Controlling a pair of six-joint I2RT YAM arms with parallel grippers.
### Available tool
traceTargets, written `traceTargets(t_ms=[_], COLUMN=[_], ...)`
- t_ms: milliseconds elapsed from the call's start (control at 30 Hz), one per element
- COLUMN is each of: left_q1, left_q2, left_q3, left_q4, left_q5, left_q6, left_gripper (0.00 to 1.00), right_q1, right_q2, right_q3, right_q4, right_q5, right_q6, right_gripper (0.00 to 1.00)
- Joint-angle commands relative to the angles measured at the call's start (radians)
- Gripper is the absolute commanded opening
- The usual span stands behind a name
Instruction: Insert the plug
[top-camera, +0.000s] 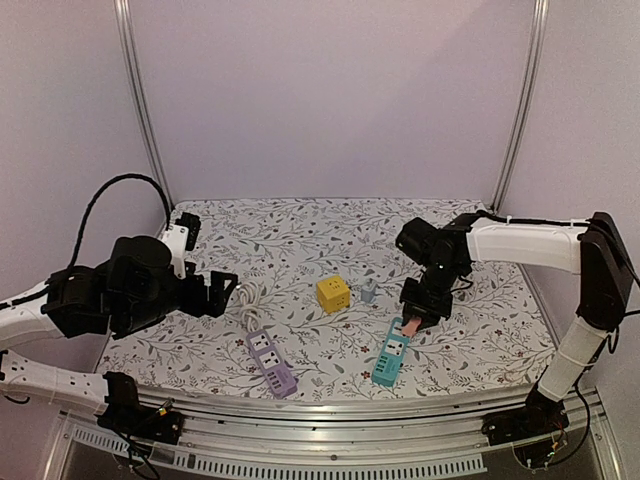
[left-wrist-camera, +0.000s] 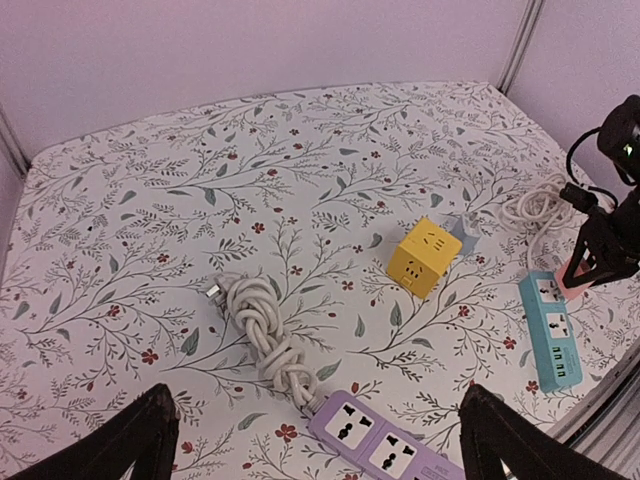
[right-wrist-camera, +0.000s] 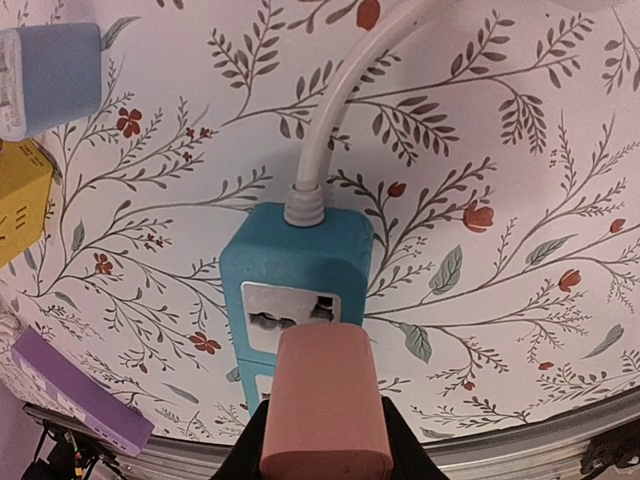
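My right gripper (top-camera: 413, 318) is shut on a pink plug (right-wrist-camera: 328, 400). The plug hangs over the cord end of a teal power strip (right-wrist-camera: 295, 270) and covers the lower edge of its first socket. That socket's slots still show above the plug. I cannot tell whether the plug touches the strip. In the top view the pink plug (top-camera: 409, 327) sits at the far end of the teal strip (top-camera: 391, 358). My left gripper (top-camera: 225, 292) stands open and empty at the left, its fingers (left-wrist-camera: 150, 440) wide apart above a purple power strip (left-wrist-camera: 385, 450).
A yellow cube socket (top-camera: 333, 293) and a small blue-grey adapter (top-camera: 369, 290) stand mid-table. The purple strip (top-camera: 271, 363) lies near the front edge, with its knotted white cord (left-wrist-camera: 265, 330) behind it. The teal strip's white cord (right-wrist-camera: 340, 90) runs away from me.
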Motion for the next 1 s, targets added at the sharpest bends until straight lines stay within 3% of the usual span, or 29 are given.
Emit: traceTargets(t_ms=[0, 700, 967], left_q1=[0.012, 0.012, 0.012], left_q2=[-0.006, -0.075, -0.099], left_q3=[-0.01, -0.034, -0.05], left_q4=[0.001, -0.041, -0.043], left_q5=[-0.006, -0.008, -0.009], left_q6=[-0.016, -0.054, -0.062], left_gripper=[0.98, 0.98, 0.98], right_q1=[-0.006, -0.005, 0.008], right_q2=[0.006, -0.015, 0.003], right_q3=[-0.045, -0.069, -0.095], right_q4=[0.016, -0.017, 0.086], right_q5=[0.009, 0.146, 0.104], right_q6=[0.031, 0.121, 0.132], right_gripper=[0.0, 0.0, 0.0])
